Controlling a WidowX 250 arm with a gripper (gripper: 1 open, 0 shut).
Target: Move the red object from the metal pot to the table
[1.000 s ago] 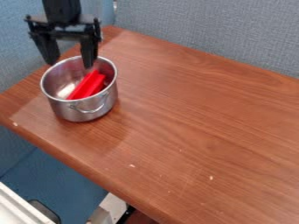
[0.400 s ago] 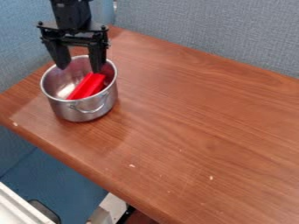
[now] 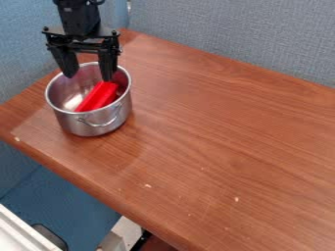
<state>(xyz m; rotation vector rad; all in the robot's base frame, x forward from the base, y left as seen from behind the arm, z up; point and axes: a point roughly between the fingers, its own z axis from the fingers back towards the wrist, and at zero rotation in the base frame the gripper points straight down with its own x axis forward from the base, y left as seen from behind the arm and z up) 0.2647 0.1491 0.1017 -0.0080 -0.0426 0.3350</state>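
Observation:
The metal pot [image 3: 89,116] stands near the left end of the brown wooden table [image 3: 222,127]. Inside it the red object [image 3: 100,95] lies slanted, leaning against the far right wall. My black gripper [image 3: 86,72] hangs straight down over the pot's back rim, open, with the right finger over the red object's upper end and the left finger well to its left. Both fingertips dip just inside the rim, and nothing is held between them.
A blue-grey wall [image 3: 236,29] runs behind the table. The table's left corner and front edge [image 3: 53,162] lie close to the pot. Wide bare wood stretches to the right of the pot.
The gripper has shifted a little to the right and lower, its fingertips now closer over the red object. Its jaws stay open. Pot and red object have not moved.

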